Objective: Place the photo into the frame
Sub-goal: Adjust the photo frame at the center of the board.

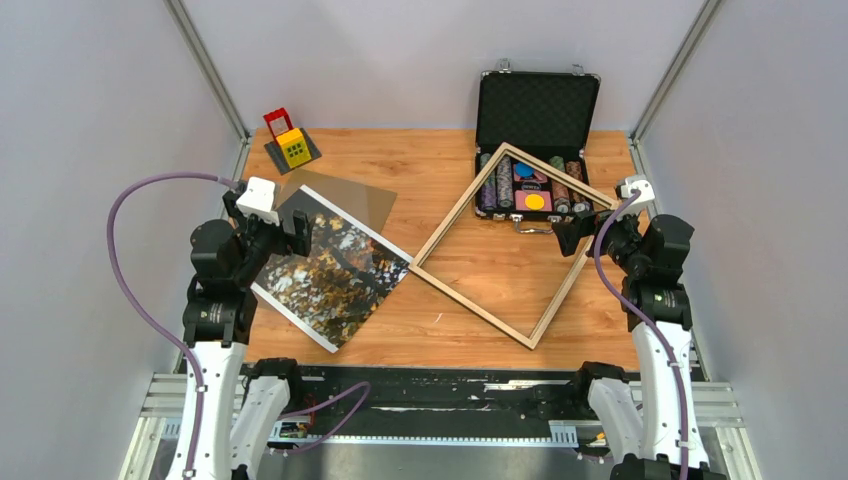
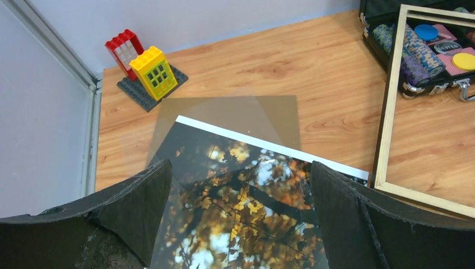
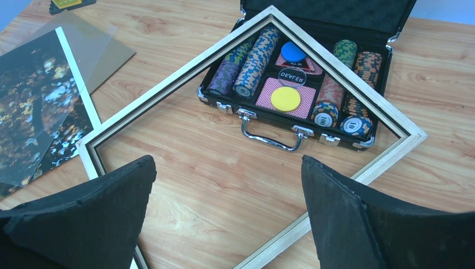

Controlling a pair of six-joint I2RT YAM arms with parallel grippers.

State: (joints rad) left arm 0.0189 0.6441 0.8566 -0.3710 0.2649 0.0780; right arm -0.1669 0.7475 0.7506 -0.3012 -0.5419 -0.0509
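Top external: I see the photo (image 1: 335, 270) outside the frame (image 1: 460, 203) (insertion all ahead); left gripper (image 1: 288, 235), right gripper (image 1: 573, 232) spread, empty.

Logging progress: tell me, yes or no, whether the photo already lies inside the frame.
No, the photo lies flat to the left of the frame, outside its rails, with only its corner reaching the frame's near-left corner.

One photo (image 1: 335, 275), one frame (image 1: 470, 306), one board (image 1: 352, 196), one chip case (image 1: 538, 105), one toy (image 1: 292, 146)
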